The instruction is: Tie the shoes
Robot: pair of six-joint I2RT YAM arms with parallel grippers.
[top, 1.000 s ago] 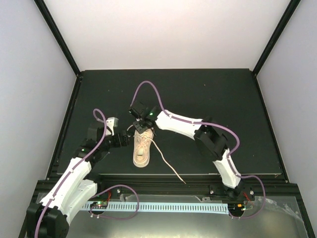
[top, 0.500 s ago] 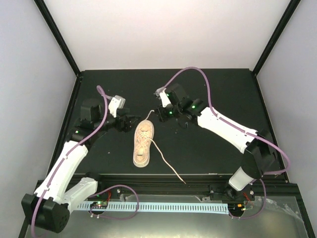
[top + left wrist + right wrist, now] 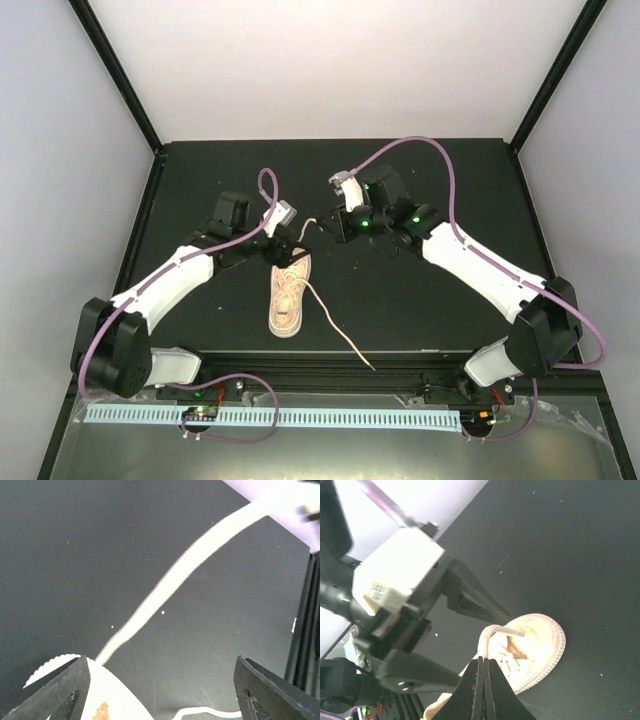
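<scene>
The left end effector (image 3: 162,664) hung with its jaws wide apart at the far end of the sneaker (image 3: 287,300). Its two dark fingers (image 3: 62,695) stood either side of a taut lace (image 3: 190,562) that ran up between them, and nothing showed them pressing on that lace or holding anything. The right end effector (image 3: 482,661) was closed tight, with the same lace pinched between its fingertips. It was raised above the worktop (image 3: 430,180), just right of and beyond the sneaker's far end, so the lace rose in a short line from the top eyelets to the grip.

The cream sneaker lay flat near the middle of the worktop, between the two arms, its length running from far to near. A second, loose lace (image 3: 340,335) trailed from it toward the near right and over the worktop's front edge.

A second earlier, the right end effector had been directly over the sneaker's far end with its arm folded in. Since then it had drawn away to the right and stretched the lace out. The left end effector had come from beside the sneaker's left flank up to its far end, and its jaws had narrowed slightly. The sneaker and the loose lace had not shifted.
</scene>
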